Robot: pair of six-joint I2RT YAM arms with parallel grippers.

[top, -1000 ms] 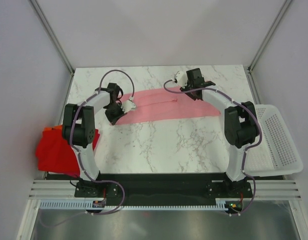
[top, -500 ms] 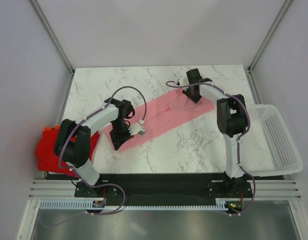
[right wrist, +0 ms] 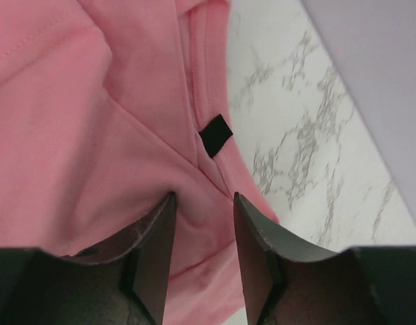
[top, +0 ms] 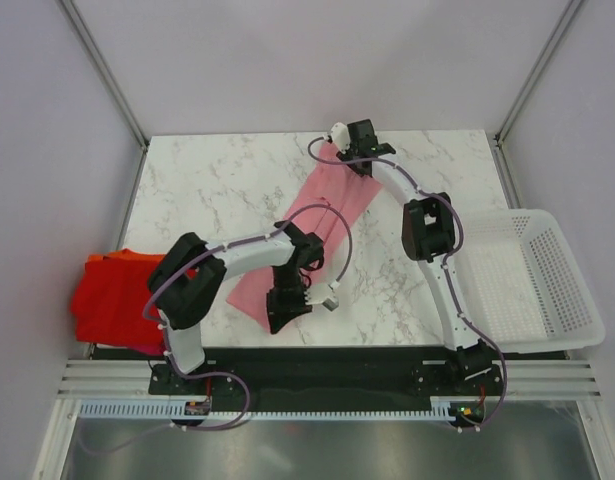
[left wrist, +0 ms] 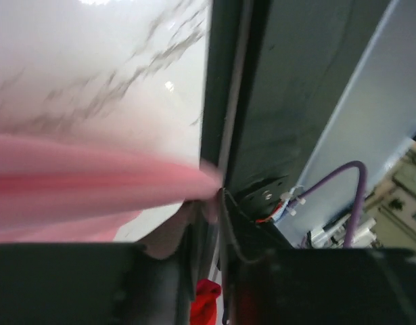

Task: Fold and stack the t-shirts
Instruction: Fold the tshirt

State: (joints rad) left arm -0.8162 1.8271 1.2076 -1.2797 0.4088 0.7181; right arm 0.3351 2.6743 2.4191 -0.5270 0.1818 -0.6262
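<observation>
**Pink t-shirt stretched between the two tools**

At the left edge of the marble surface (top: 207, 180) lie a red t-shirt (top: 112, 305) and, just behind it and touching it, an orange t-shirt (top: 105, 259), both partly overhanging the edge.

Near the front middle, the left tool (top: 282, 315) sits at the near end of the pink t-shirt (top: 332, 195). Its wrist view is blurred. The pink cloth runs right up to the fingertips, but I cannot tell whether it is clamped there.

The pink t-shirt lies as a long narrow band, slanting from that near end up and to the right toward the far edge.

At its far end the right tool (right wrist: 201, 203) stands half open. Its fingers (right wrist: 153, 244) are down on the cloth, with pink showing in the gap between them and a small black tag (right wrist: 215, 135) just ahead.

At the right edge rests a white perforated basket (top: 577, 320).
</observation>
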